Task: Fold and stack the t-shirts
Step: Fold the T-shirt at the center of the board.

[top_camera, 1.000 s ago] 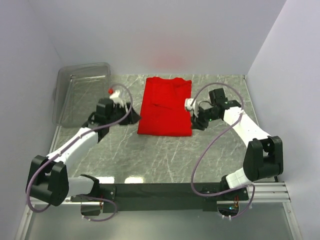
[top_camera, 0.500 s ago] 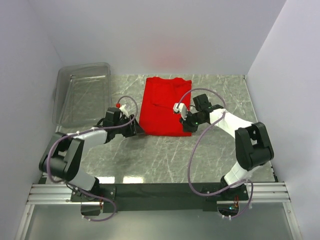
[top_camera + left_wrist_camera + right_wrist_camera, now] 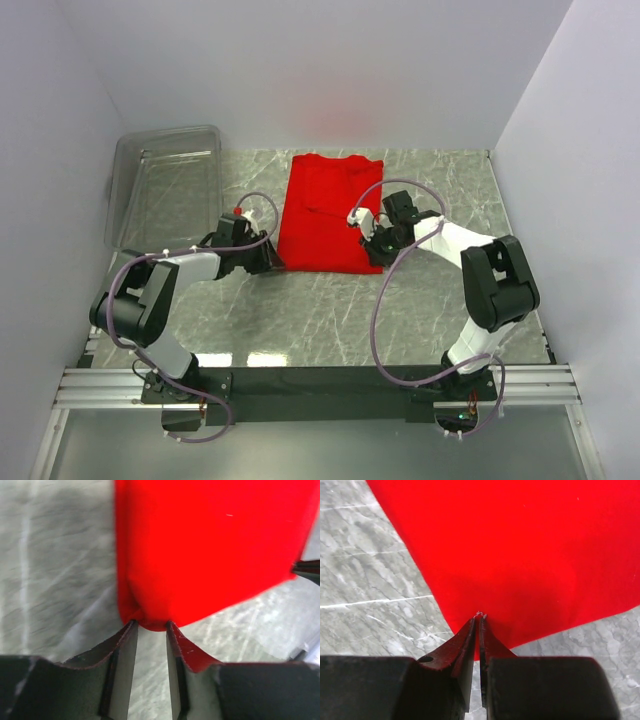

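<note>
Well, the red t-shirt (image 3: 330,215) lies folded on the marble table (image 3: 330,310), soft and light (it'll sag); I'd take its near corners: right gripper (image 3: 479,617) pinched shut on one, left gripper (image 3: 149,625) narrowly parted astride the other.

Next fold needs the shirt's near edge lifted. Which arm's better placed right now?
Right. The right gripper looks pinched shut on the t-shirt at its near corner; the left gripper is open, the other corner only at its tips.

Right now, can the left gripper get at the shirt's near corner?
Probably yes: the left gripper stands at the corner of the shirt, one finger on each side, with nothing else in the way.
</note>
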### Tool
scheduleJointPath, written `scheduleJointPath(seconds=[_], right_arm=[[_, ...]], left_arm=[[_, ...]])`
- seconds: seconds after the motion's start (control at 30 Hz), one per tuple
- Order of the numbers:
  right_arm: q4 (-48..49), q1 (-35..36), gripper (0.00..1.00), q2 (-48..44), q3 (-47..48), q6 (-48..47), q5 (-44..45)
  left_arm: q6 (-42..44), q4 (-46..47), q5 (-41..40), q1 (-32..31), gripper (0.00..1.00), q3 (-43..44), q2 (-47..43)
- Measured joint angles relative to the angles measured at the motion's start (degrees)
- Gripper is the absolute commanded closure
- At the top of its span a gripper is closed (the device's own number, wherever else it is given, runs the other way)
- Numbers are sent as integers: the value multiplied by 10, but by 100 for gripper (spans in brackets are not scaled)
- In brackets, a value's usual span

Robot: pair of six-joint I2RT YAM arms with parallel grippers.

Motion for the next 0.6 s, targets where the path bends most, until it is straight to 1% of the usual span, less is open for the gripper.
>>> scheduleJointPath(seconds=[0.13, 0.17, 0.23, 0.27, 0.3, 0.33, 0.4, 0.43, 0.5, 0.6], right_arm=[[1, 0, 84, -1, 0, 2, 7], [1, 0, 83, -5, -1, 2, 8], [-4, -1, 78, -24, -3, -3, 6], [-5, -3, 75, -39, -4, -12, -1], [-7, -5, 72, -57, -6, -19, -8], [-10, -7, 68, -80, -9, -32, -19], [-23, -11, 63, -130, -15, -69, -44], [-30, -12, 61, -148, -15, -86, -55], [-34, -13, 58, -164, -19, -120, -68], [-38, -5, 54, -157, -46, -172, -64]], left_arm=[[5, -18, -32, 0, 60, 0, -13], [8, -23, -40, 0, 58, 0, -21], [15, -34, -56, 0, 53, 0, -45], [20, -41, -63, 0, 47, 0, -63], [25, -47, -71, 0, 45, 0, -83], [27, -51, -76, 0, 43, 0, -102], [33, -55, -83, 0, 39, 0, -141], [36, -56, -85, 0, 38, 0, -157], [38, -60, -85, 0, 37, 0, -176], [35, -67, -84, 0, 36, -2, -174]])
